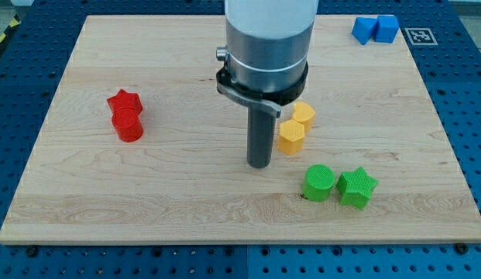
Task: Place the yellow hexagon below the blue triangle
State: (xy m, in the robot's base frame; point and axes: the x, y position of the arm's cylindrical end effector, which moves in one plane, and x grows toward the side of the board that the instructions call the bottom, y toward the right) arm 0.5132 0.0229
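Here, my tip [259, 164] rested on the wooden board [85, 201], just left of the yellow hexagon [290, 136]; no gripper, only a rod. A 2nd yellow block [304, 115] touched it above. The blue triangle [365, 29] sat well apart, top right, beside a blue cube [387, 28].

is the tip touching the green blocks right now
No, my tip stands apart from the green cylinder and green star, left of the yellow hexagon.

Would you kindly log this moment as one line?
my tip: left of yellow hexagon, apparently just apart | blue blocks: top right | placement: not done
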